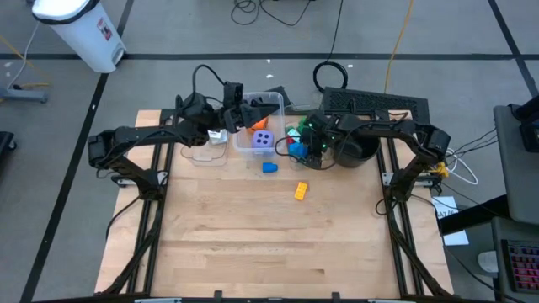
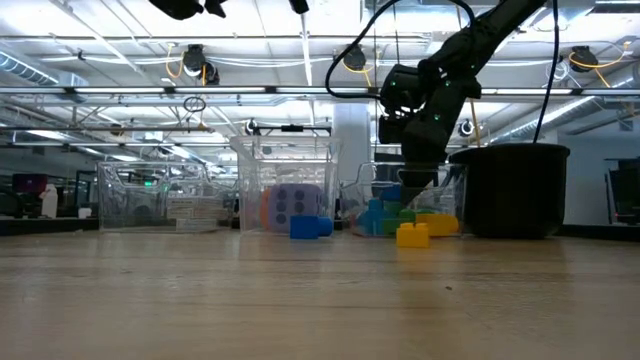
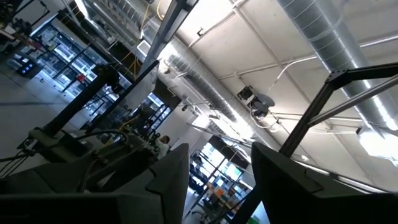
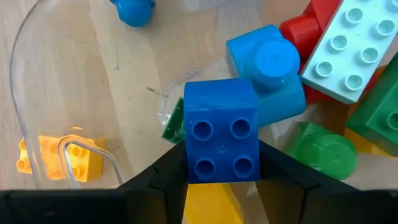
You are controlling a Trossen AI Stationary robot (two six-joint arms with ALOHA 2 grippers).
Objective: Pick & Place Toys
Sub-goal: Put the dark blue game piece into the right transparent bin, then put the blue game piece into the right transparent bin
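the right gripper (image 4: 222,177) hung over the clear bin (image 1: 296,133) of bricks, its jaws gripping a blue brick (image 4: 221,129); the left gripper (image 1: 238,115) was raised above the middle bin (image 1: 257,150) holding the purple die (image 1: 263,141), jaws apart, holding nothing; a yellow brick (image 1: 301,191) lay on the bench (image 1: 269,244).

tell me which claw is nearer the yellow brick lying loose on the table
Right. The right claw is over the brick bin just behind the yellow brick; the left claw is farther, beyond the dice bin.

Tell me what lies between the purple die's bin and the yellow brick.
High view: one blue brick sits on the table between the bin holding the purple die and the yellow brick; otherwise bare wood.
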